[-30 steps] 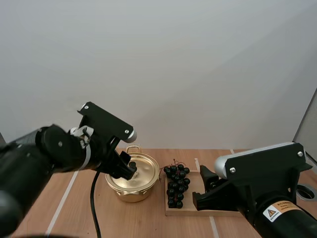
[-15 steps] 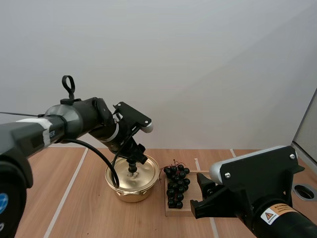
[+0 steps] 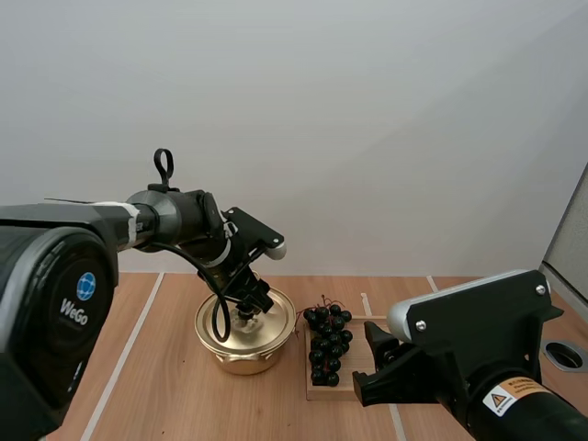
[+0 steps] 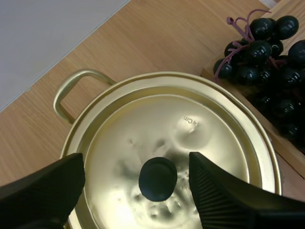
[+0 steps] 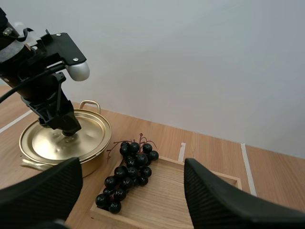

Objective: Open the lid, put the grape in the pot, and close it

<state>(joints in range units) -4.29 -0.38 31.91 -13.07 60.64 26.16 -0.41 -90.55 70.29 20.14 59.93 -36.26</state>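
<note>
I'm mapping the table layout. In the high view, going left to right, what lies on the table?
Golden lidded metal pot → bunch of dark grapes → grey ring near the right edge. The wooden tray overlaps the grapes, so it's omitted.

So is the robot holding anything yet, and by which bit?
Nothing yet. The left gripper is open around the black knob on the lid, not pinching it. The right gripper is open and empty.

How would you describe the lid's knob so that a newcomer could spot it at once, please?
On the wooden table stands a golden pot, left of the tray of grapes. Its lid bears the knob at its centre: one raised, round black knob on bare gold, unlike the bunched, glossy grapes.
</note>
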